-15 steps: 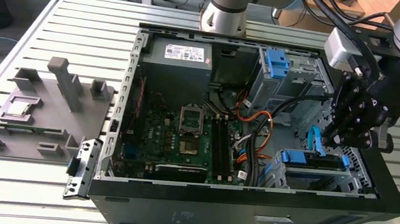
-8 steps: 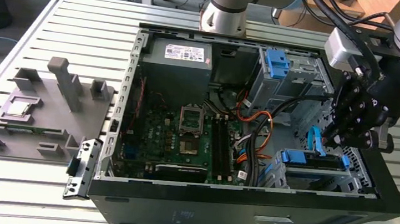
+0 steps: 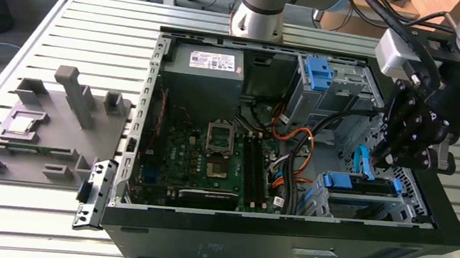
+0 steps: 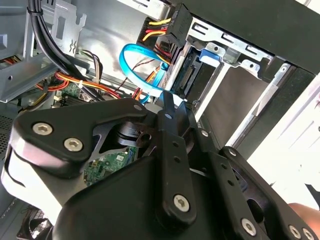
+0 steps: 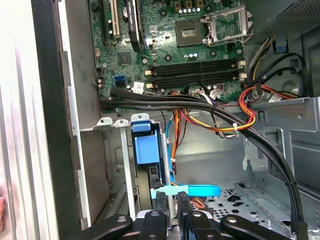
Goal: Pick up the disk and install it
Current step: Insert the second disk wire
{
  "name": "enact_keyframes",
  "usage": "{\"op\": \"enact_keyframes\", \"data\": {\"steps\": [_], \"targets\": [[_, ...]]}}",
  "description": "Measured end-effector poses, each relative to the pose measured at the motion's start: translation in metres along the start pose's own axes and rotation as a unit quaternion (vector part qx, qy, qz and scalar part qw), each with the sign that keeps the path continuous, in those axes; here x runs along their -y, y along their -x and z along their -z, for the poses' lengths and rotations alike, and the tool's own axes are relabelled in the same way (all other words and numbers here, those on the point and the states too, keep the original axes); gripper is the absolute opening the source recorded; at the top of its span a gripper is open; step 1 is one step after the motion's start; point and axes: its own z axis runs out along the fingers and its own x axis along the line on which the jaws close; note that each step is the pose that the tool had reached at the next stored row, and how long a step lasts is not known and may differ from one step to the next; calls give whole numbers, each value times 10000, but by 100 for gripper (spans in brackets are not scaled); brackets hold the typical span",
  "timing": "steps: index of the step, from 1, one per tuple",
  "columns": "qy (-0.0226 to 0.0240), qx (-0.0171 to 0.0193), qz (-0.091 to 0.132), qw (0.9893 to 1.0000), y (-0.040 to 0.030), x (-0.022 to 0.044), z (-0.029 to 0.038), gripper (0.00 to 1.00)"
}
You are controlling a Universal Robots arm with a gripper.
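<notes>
The disk point(image 3: 361, 183) sits in the lower drive cage of the open computer case point(image 3: 286, 250), at the exterior view's right, its blue bracket facing up. In the first wrist view the disk point(image 5: 147, 150) stands in its slot between metal cage walls, with a dark edge showing below the blue tab. My gripper point(image 3: 387, 161) hangs just above that cage, close over the disk's end. In the first wrist view the gripper point(image 5: 171, 197) lies right behind a light blue cable point(image 5: 192, 190), which crosses in front of it. In the second wrist view the gripper point(image 4: 170, 102) points at the cage opening.
The motherboard point(image 3: 209, 159) covers part of the case floor, and black and orange cables point(image 5: 220, 117) run across beside the cage. A second cage with a blue clip point(image 3: 317, 71) stands further back. A grey fixture point(image 3: 50, 129) on the table at the exterior view's left holds a small silver chip point(image 3: 25, 125).
</notes>
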Motion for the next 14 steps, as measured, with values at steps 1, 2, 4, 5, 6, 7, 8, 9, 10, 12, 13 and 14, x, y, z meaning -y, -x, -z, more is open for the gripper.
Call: {"op": "enact_keyframes", "data": {"steps": [1, 2, 4, 5, 6, 7, 8, 9, 10, 12, 13, 14], "targets": [[0, 0, 0, 10000, 0, 0, 14, 24], [0, 0, 0, 10000, 0, 0, 25, 24], [0, 0, 0, 10000, 1, 1, 49, 24], [0, 0, 0, 10000, 1, 1, 63, 24], [0, 0, 0, 10000, 1, 1, 76, 24], [0, 0, 0, 10000, 1, 1, 90, 24], [0, 1, 0, 10000, 1, 1, 103, 24], [0, 2, 0, 10000, 1, 1, 114, 24], [0, 3, 0, 10000, 1, 1, 121, 24], [1, 5, 0, 10000, 1, 1, 122, 24], [1, 4, 1, 10000, 1, 3, 123, 24], [1, 4, 1, 10000, 2, 7, 124, 24]]}}
